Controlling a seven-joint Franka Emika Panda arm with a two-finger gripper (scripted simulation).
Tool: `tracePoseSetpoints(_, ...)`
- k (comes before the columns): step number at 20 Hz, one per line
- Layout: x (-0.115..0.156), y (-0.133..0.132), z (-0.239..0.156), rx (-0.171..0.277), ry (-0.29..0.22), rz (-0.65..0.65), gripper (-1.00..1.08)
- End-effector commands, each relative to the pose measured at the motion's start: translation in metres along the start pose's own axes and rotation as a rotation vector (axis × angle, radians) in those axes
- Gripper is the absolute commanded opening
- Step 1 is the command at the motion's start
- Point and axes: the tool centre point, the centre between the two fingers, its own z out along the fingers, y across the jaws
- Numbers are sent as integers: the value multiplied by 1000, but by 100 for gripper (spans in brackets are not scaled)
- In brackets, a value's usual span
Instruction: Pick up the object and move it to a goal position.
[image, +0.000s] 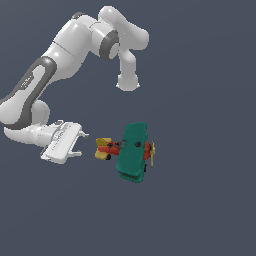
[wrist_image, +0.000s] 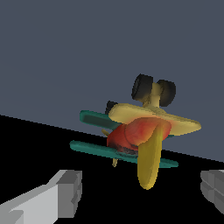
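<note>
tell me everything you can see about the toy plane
The toy plane is a small biplane with two broad teal-green stacked wings, a red body, a yellow tail and propeller, and small black wheels. It looks like smooth plastic. In the exterior view its tail points to the left, toward the gripper, and its propeller to the right. The gripper's jaws are open and stand apart from the tail, so nothing grips the plane.

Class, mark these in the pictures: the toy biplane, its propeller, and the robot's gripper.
toy biplane (image: 132, 150), exterior view, on the teal top wing.
propeller (image: 152, 153), exterior view, on the yellow blade at the nose.
gripper (image: 83, 144), exterior view, midway between the fingertips.
</note>
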Motion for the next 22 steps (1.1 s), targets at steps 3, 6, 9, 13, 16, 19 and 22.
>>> tracePoseSetpoints(3,26,11,21,-32,-9,64,108)
tracePoseSetpoints(6,39,18,31,-49,-12,95,108)
tracePoseSetpoints(9,48,22,39,-61,-14,119,108)
tracePoseSetpoints(13,59,30,48,-82,-15,143,108)
tracePoseSetpoints(16,69,38,56,-100,-15,163,108)
tracePoseSetpoints(19,75,43,61,-113,-15,178,108)
tracePoseSetpoints(22,78,45,63,-119,-15,184,108)
